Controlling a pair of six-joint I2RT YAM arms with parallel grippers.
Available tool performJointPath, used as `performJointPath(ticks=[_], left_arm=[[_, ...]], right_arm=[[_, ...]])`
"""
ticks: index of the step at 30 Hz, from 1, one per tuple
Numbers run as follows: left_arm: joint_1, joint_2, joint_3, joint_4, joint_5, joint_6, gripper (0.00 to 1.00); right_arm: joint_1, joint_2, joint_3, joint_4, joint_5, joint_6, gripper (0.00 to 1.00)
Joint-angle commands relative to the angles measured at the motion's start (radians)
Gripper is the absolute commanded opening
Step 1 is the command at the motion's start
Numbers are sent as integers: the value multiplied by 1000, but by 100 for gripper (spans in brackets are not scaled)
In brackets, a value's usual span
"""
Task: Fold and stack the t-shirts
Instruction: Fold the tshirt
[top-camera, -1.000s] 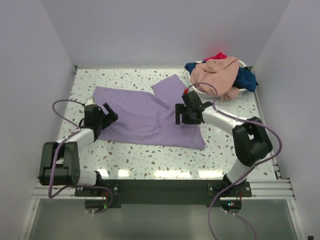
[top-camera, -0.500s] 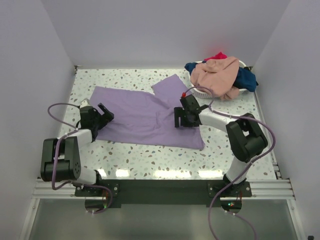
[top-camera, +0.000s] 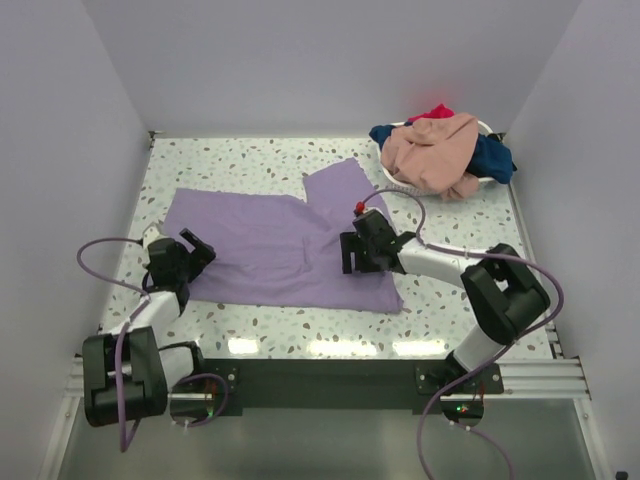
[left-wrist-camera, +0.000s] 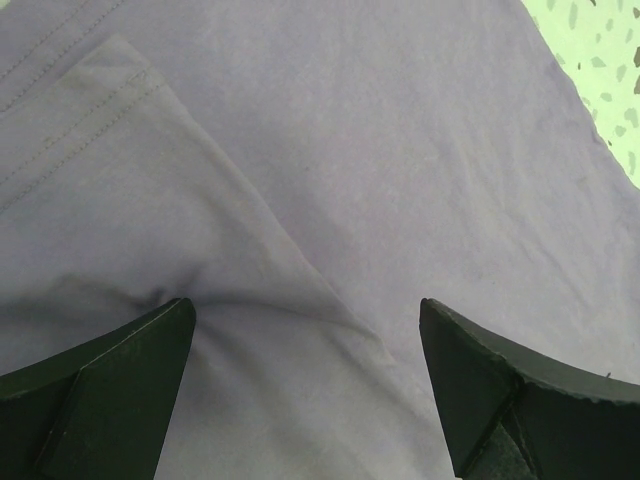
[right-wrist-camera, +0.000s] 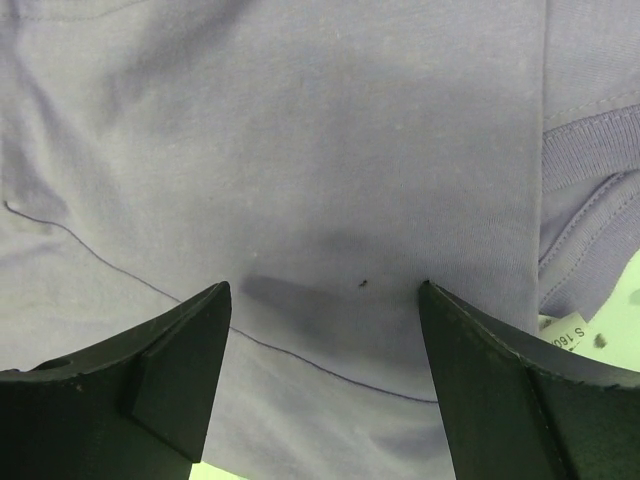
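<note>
- Compared with one second ago, the left gripper (top-camera: 193, 247) and the right gripper (top-camera: 350, 253) are nearer to the arm bases. The purple shirt (top-camera: 270, 240) has slid with them, a little left and toward the near edge.
- At the left, the left gripper is spread wide over the shirt's left part and holds nothing. In its wrist view the cloth puckers at one fingertip (left-wrist-camera: 150, 340).
- In the middle, the purple shirt lies spread on the speckled table (top-camera: 250, 160), with one sleeve pointing to the far side.
- The right gripper is low over the shirt's right part, also with its jaws apart and nothing between them. A white label (right-wrist-camera: 565, 330) shows near the neck hem.
- At the far right corner, the white basket (top-camera: 488, 127) holds a heap: a peach shirt (top-camera: 435, 150) on top, a navy shirt (top-camera: 495, 158) beside it and a red shirt (top-camera: 437, 111) behind.
</note>
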Motion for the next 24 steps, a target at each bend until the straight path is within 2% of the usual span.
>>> performJointPath(ticks=[1, 7, 11, 17, 19, 24], left_arm=[[12, -83, -43, -133, -84, -28, 100], [14, -180, -45, -206, -112, -54, 100], [12, -225, 35, -280, -127, -54, 100], [12, -209, 265, -360, -188, 9, 100], [12, -162, 346, -349, -196, 38, 100], [15, 13, 509, -354, -124, 92, 100]], right_arm=[[50, 15, -98, -133, -63, 90, 80], [117, -52, -158, -153, -70, 133, 80], [127, -158, -100, -272, -13, 108, 80], [101, -249, 221, -449, 150, -23, 84], [73, -224, 330, -426, 153, -71, 85], [-117, -71, 527, -293, 29, -152, 84]])
